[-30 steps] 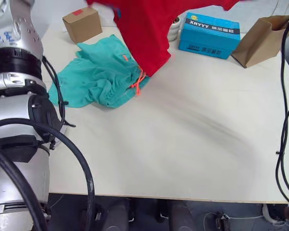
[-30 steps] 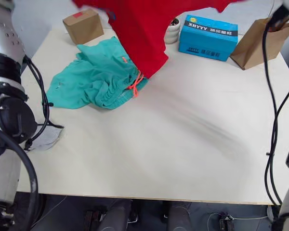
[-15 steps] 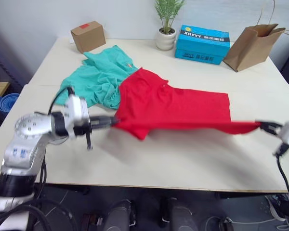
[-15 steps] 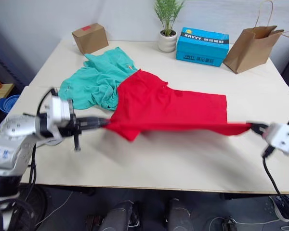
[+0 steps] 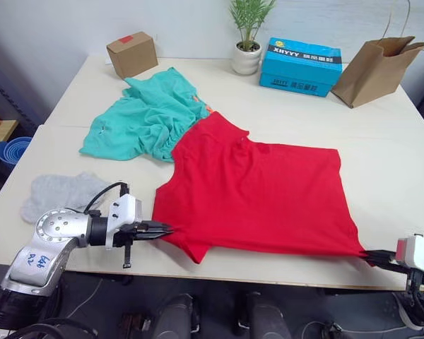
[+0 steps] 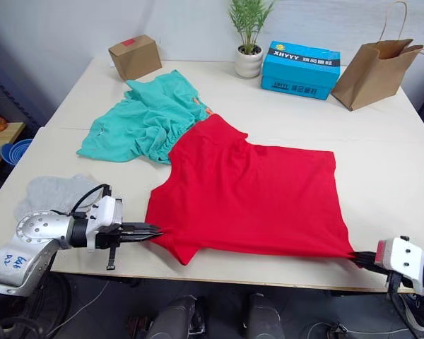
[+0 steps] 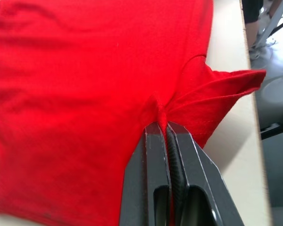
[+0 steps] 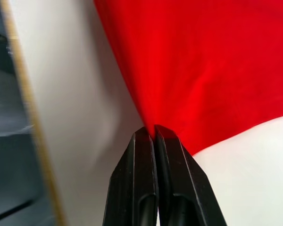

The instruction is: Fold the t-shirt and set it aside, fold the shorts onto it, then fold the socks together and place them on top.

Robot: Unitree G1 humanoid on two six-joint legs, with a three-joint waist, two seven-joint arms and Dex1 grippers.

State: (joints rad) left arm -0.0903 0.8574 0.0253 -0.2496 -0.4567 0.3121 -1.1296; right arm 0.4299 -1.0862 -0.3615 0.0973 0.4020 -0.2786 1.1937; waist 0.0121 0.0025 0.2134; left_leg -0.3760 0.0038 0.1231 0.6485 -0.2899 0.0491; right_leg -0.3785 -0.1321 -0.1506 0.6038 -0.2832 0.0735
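Both claws are clenched on the t-shirt [image 5: 258,191].
It is held flat on the table [image 5: 381,152] between left claw [image 5: 166,229] and right claw [image 5: 368,255].

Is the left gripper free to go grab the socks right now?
Probably not: the left gripper is shut on the t-shirt. The socks lie close beside that arm, nothing covering them.

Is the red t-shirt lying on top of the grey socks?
No. The t-shirt is spread flat mid-table, while the socks lie apart from it near the table's left edge, with bare table between them.
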